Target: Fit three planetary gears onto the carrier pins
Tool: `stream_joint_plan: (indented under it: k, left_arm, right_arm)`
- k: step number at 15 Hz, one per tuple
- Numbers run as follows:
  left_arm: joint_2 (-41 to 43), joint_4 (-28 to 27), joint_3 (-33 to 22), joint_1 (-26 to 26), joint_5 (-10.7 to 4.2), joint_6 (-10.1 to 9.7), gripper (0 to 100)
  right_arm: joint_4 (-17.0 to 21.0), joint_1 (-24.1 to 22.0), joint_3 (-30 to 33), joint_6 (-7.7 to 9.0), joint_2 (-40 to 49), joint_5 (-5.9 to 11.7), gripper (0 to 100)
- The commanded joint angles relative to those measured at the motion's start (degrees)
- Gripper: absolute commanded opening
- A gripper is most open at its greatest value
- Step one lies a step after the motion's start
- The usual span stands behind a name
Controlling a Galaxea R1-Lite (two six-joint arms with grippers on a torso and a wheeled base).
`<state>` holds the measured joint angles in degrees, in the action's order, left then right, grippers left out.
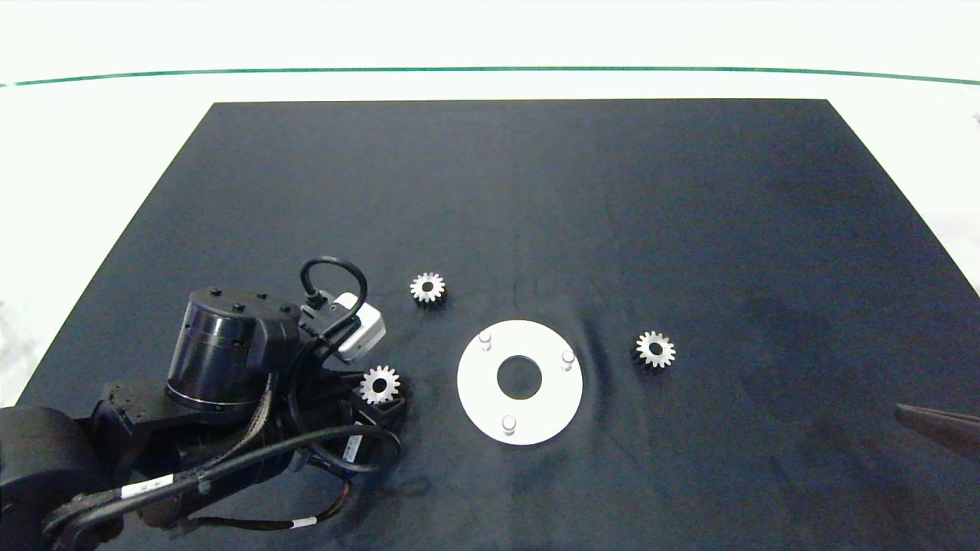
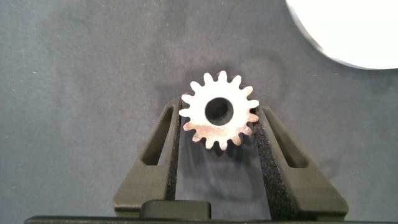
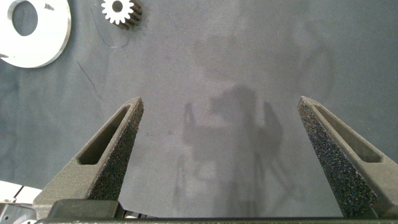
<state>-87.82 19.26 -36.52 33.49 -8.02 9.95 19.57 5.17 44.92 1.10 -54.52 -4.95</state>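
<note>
Your tabletop (image 1: 536,191) is covered by a dark mat, and the white strip around it runs out of the head view at the top, left and right. Your left arm (image 1: 214,367) comes in low from the left and its bulk hides most of the left hand (image 1: 380,394) from above; the wrist view shows the grip best. The right hand (image 1: 938,428) is cut off at the right edge of the head view, hovering over bare mat well apart from the parts, its fingers (image 3: 106,155) spread wide.

The white disc (image 1: 478,398) lies flat on the mat, near the middle, with a large centre hole. Its three carrier pins (image 1: 485,338) stand in a triangle, all bare.

The three planetary gears are small, silvery and pointed-toothed, each with a round hole. The gripped gear (image 2: 218,110) sits between the left hand's foam pads (image 2: 266,155), which are closed on its teeth, just left of the disc. The far gear (image 1: 427,288) lies up-left of the disc, and the right gear (image 1: 655,349) lies to the disc's right.
</note>
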Motion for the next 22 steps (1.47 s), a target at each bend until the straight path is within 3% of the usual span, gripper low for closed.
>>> stream_joint_plan:
  k: [1,3,5,8,13,15,17,19,22]
  left_arm:
    - [4.8,-3.4,-0.4,1.6,-0.06,0.16,22]
    - [8.2,-6.5,-0.2,4.0,-0.15,-0.02,22]
    - [10.0,-8.5,-0.2,6.8,-1.21,-0.02,22]
    - [10.0,-8.4,-0.2,10.3,-2.61,0.25,22]
    - [9.8,-7.4,-0.8,18.8,-2.96,0.51,22]
    - [7.8,-6.3,-3.5,21.8,-2.96,0.78,22]
    - [4.3,-2.6,-5.5,22.1,-2.88,2.53,22]
    - [0.3,2.6,-5.4,22.1,-2.88,3.59,22]
    - [-2.3,4.2,-5.5,23.4,-2.88,4.82,22]
  right_arm:
    - [0.1,0.0,0.0,0.05,0.0,-0.06,100]
    - [0.1,0.0,0.0,0.05,0.0,-0.06,100]
    - [0.1,0.0,0.0,0.05,0.0,-0.06,100]
    - [0.1,0.0,0.1,0.05,0.0,-0.06,100]
    - [0.4,0.0,0.2,-0.83,0.5,-0.06,100]
    - [0.4,-0.1,1.0,-0.92,0.6,0.12,100]
    - [0.4,0.0,1.0,-0.83,0.6,0.12,100]
    - [0.4,0.0,1.0,-0.92,0.6,0.12,100]
    - [0.4,-0.1,1.5,-0.92,0.9,0.12,100]
